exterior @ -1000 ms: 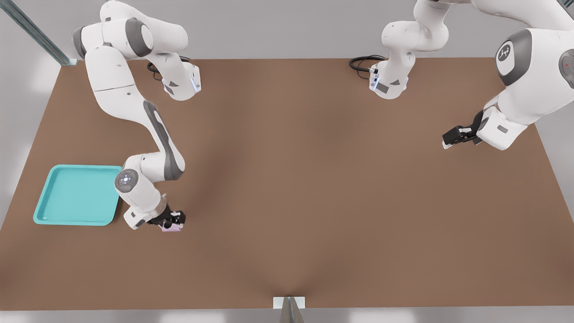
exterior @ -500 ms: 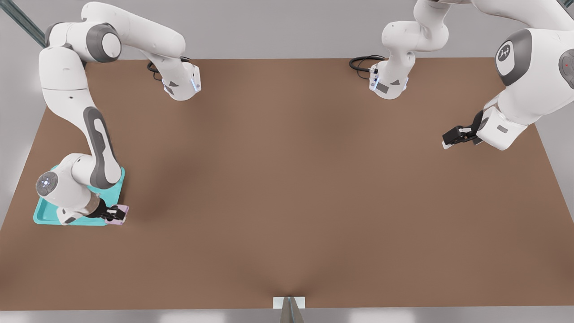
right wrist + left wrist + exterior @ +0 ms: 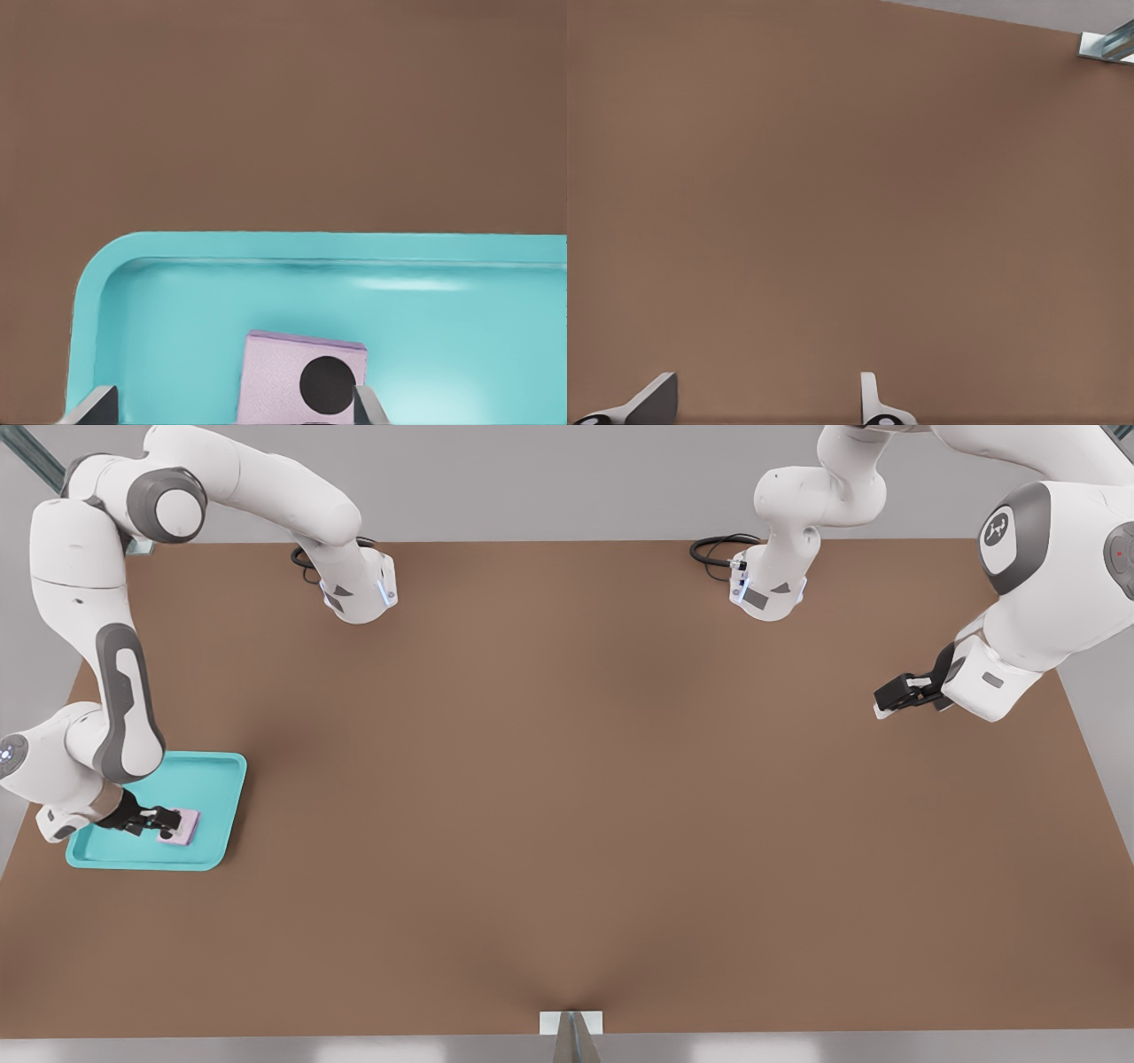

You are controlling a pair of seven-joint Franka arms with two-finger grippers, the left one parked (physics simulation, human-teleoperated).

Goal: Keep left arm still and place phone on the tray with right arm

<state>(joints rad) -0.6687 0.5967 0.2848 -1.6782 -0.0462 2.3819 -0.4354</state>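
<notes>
Turquoise tray (image 3: pixel 208 784), pale lilac phone (image 3: pixel 180 825) with a black lens, brown table (image 3: pixel 576 779).

The gripper (image 3: pixel 168 820) is hemmed by the phone (image 3: pixel 180 825) and tray (image 3: pixel 223 797) rim; open table (image 3: pixel 576 779) is left beyond.

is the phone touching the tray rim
Apart. The right wrist view shows bare tray bottom between the phone and the rim of the tray. The gripper, open, sits over the phone inside the tray.
</notes>
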